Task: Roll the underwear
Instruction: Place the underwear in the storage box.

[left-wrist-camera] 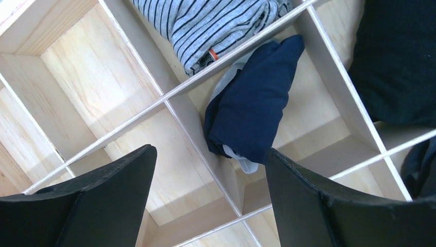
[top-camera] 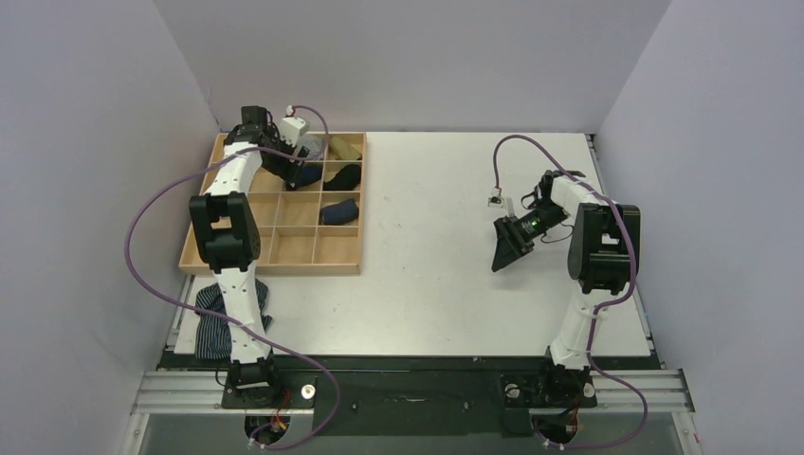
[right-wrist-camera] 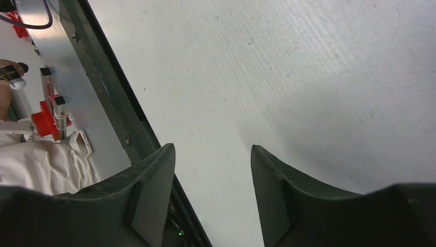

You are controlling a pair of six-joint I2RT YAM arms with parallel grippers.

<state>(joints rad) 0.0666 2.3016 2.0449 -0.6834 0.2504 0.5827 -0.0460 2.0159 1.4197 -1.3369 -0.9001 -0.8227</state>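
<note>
The underwear point(left-wrist-camera: 254, 100) is a navy bundle with white trim showing at its lower end. It lies in one cell of the wooden tray point(left-wrist-camera: 169, 95), leaning against a divider. My left gripper point(left-wrist-camera: 210, 154) hovers open just above that cell, with both black fingers apart and nothing between them. From above, the left gripper point(top-camera: 289, 169) is over the tray's back middle cells and the underwear point(top-camera: 306, 177) shows dark just beside it. My right gripper point(top-camera: 502, 254) hangs open over bare table on the right. Its fingers point(right-wrist-camera: 154, 180) hold nothing.
The tray point(top-camera: 294, 248) also holds a grey striped garment point(left-wrist-camera: 216, 25), an olive roll point(top-camera: 344, 147), a black roll point(top-camera: 343, 176) and a navy roll point(top-camera: 339, 211). A dark striped garment point(top-camera: 220, 327) lies at the front left by the left arm's base. The table edge point(right-wrist-camera: 128, 128) runs beside the right gripper.
</note>
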